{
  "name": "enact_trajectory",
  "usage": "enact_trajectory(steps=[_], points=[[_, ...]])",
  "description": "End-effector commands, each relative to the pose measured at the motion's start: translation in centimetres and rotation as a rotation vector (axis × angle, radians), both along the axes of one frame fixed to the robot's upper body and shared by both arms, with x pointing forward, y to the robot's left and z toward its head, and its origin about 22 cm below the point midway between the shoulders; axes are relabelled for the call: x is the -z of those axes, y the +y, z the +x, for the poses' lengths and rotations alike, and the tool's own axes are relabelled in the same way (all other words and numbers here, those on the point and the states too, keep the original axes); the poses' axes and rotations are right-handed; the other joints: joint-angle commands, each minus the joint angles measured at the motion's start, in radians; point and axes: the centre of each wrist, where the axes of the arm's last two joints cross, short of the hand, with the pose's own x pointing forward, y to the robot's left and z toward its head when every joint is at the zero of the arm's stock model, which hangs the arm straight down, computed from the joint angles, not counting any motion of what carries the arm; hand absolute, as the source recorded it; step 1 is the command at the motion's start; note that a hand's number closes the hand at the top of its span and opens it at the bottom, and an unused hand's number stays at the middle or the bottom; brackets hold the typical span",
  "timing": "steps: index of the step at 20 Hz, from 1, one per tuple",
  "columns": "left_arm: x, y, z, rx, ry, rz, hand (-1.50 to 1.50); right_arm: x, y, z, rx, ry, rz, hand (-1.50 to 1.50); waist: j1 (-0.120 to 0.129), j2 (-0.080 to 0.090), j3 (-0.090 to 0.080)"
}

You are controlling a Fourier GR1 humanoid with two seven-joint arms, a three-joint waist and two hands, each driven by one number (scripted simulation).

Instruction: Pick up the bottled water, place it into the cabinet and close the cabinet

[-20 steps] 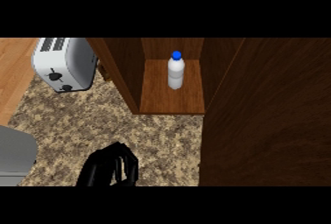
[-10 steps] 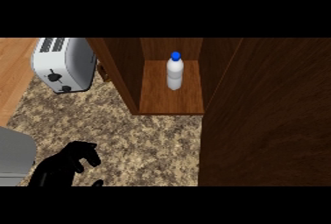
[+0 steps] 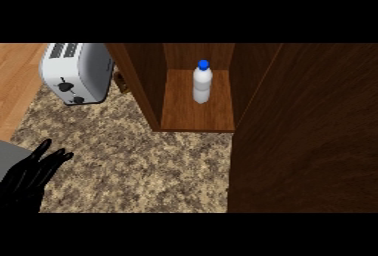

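Fingers (image 3: 46, 159) of my left hand (image 3: 29, 176) show at eight o'clock, black against the speckled counter (image 3: 140, 160). They lie straight and close together, tips aimed toward one o'clock, gripping nothing. Only the hand shows, low by the lower left corner and well apart from the cabinet, so I judge it to be out of the work for now. A grey slab (image 3: 10, 155) sits just under it at nine o'clock; what it is, I cannot tell.

At eleven o'clock stands a white toaster (image 3: 77, 72), its slots and dial toward me, just beside the cabinet's left wall (image 3: 139, 82) and clear of anything I need.

At twelve o'clock is the open cabinet, and on its wooden shelf (image 3: 198, 112) the bottled water (image 3: 202, 83) stands upright, blue cap on top, toward the back and touching neither side wall. Upright and set deep, it looks clear of the door's swing, so the placing part seems done.

From three o'clock down to five o'clock a broad dark wood panel (image 3: 306, 135) fills the view; I take it for the cabinet door, swung open. Closing it remains. My right hand is out of sight, so I cannot say how its fingers stand.
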Motion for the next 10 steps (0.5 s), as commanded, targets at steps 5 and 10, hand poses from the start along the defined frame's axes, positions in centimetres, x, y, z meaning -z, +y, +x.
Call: enact_trajectory(steps=[5, 10], points=[[-1.9, 2.9, -0.7, 0.013, 0.02, 0.002, -1.5, -6.2, 3.9, -0.1, -0.148, -0.228, -0.186, 1.5, 0.029, -0.005, -0.006], [-1.6, 4.0, -1.5, -0.001, 0.026, -0.009, -1.5, -6.3, 5.0, 0.9, -0.229, -0.255, -0.224, 1.5, 0.038, -0.014, -0.012]])
